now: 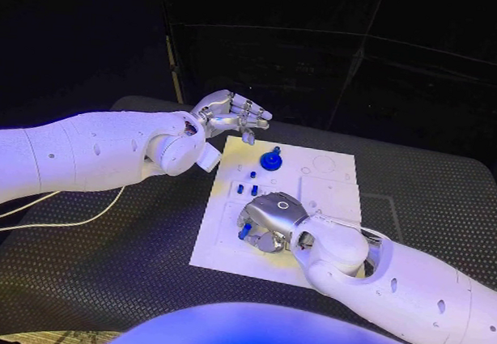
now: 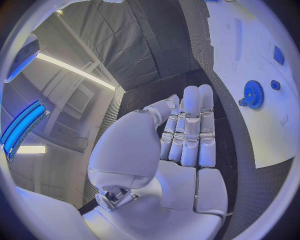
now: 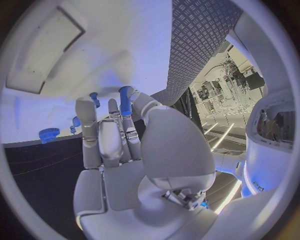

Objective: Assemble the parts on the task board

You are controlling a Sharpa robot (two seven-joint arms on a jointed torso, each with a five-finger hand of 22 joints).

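Currently the right hand pinches a blue peg over the near-left part of the task board, its long axis pointing away from the palm. The left hand hovers open off the far-left corner, farther away.

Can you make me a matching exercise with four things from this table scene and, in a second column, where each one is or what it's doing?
Things:
1. left robot hand
2. right robot hand
3. blue gear
4. white board

States:
A. lies flat in the middle of the black table
B. holds a blue peg over the board's near part
C. sits on the board's far part
D. hovers off the board's far left corner, holding nothing

Pairs: 1-D, 2-B, 3-C, 4-A
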